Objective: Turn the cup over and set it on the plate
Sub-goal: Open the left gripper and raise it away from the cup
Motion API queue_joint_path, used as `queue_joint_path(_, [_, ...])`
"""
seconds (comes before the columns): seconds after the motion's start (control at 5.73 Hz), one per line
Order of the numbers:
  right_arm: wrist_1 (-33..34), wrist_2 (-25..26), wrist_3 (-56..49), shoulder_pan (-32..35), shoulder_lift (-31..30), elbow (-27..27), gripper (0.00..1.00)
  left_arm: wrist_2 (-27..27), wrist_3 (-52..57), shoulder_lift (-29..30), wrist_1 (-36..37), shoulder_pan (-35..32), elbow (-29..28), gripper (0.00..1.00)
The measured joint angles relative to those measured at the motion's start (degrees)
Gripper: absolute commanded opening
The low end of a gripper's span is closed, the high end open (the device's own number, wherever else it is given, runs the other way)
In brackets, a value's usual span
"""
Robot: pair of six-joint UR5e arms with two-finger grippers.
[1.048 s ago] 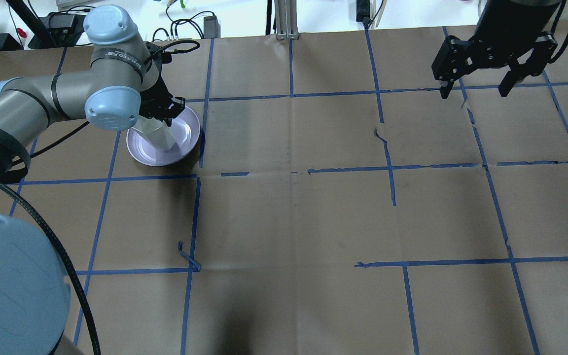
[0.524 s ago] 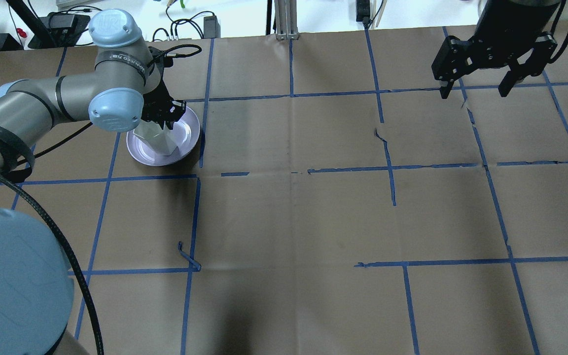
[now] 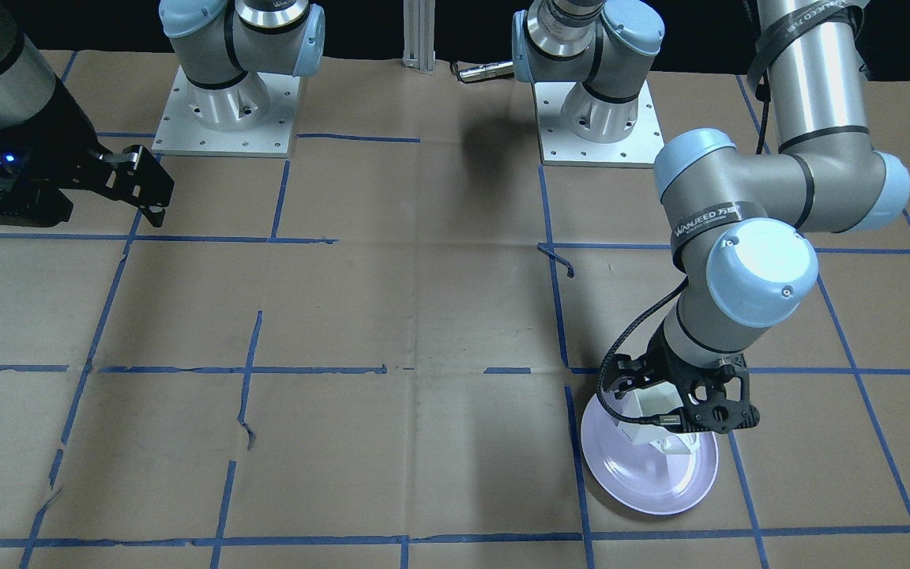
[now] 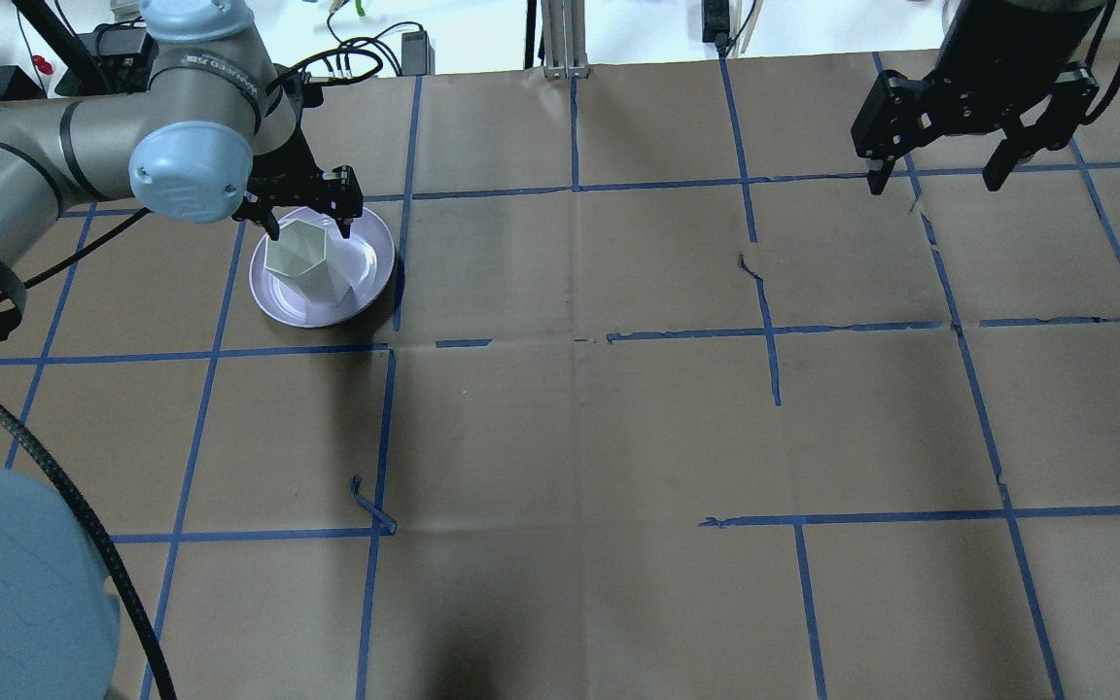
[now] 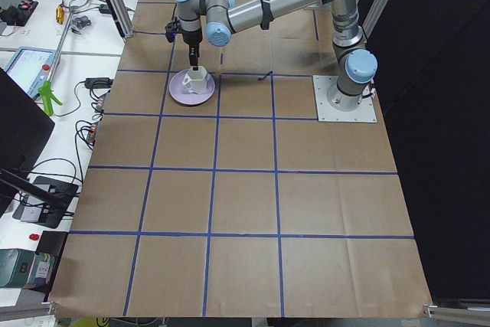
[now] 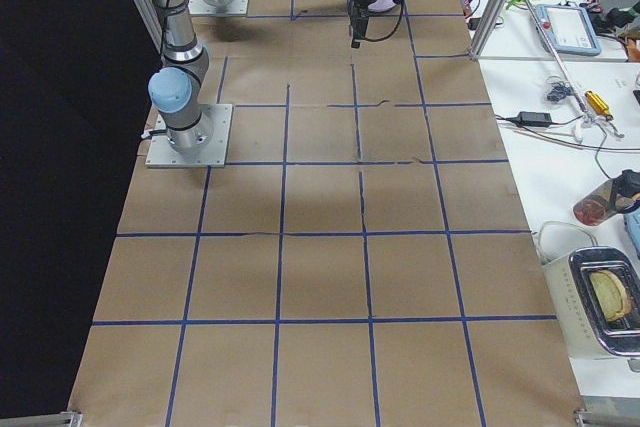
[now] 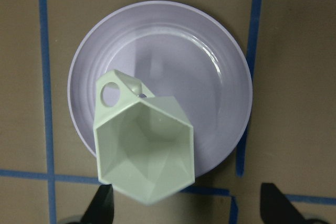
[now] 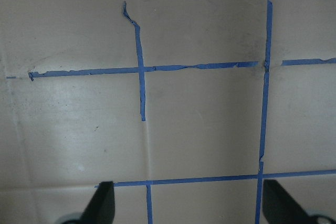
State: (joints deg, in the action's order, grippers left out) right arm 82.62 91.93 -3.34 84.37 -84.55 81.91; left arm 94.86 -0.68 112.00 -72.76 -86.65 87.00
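The pale green faceted cup [image 4: 308, 261] stands upright, mouth up, on the lavender plate [image 4: 370, 267] at the table's far left. In the left wrist view the cup [image 7: 144, 150] shows its hexagonal mouth and its handle, and sits toward one side of the plate [image 7: 210, 72]. My left gripper [image 4: 309, 229] is open and empty just above the cup, with its fingers [image 7: 102, 203] to either side and clear of it. The front view shows the cup [image 3: 648, 431] on the plate [image 3: 644, 482] under the gripper [image 3: 680, 411]. My right gripper [image 4: 936, 181] is open and empty, high at the far right.
The table is brown paper marked with a blue tape grid [image 4: 575, 185]. Cables and gear lie beyond the far edge [image 4: 366, 49]. The right wrist view shows only bare paper and tape [image 8: 142, 69].
My left gripper has opened, let go of the cup and risen off it. The cup now stands free on the plate. The right arm has not moved.
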Motion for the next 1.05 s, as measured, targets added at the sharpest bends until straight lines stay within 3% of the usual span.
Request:
queue_joint_path(0.52, [0.0, 0.0, 0.0, 0.0, 0.0, 0.0, 1.00, -3.8, -7.1, -11.3, -20.6, -5.2, -5.0, 1.00])
queue_joint_path(1.05, [0.0, 0.0, 0.0, 0.0, 0.0, 0.0, 1.00, -4.2, -7.1, -18.5, -26.1, -5.4, -3.9, 1.00])
